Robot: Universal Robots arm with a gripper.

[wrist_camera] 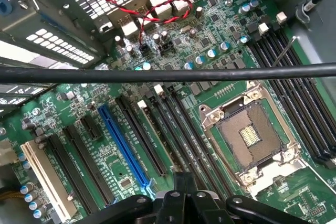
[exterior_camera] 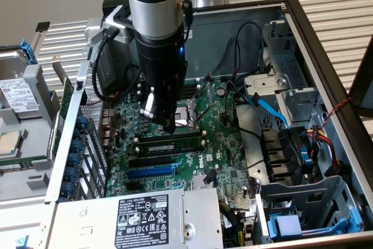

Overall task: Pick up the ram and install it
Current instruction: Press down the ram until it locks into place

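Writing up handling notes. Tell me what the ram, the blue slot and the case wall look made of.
Ram: green circuit board, matte, with dark chips. Blue slot: apparently moulded plastic, slightly glossy. Case wall: grey sheet metal by its thin folded edges and dull sheen.

Open space lies above the motherboard [exterior_camera: 175, 144] around the CPU socket [exterior_camera: 185, 115]. The power supply [exterior_camera: 151, 220] walls the near side, the drive cage [exterior_camera: 309, 214] and blue cables [exterior_camera: 268, 106] crowd the exterior view's right, and black cables [exterior_camera: 233, 62] drape across the far side.
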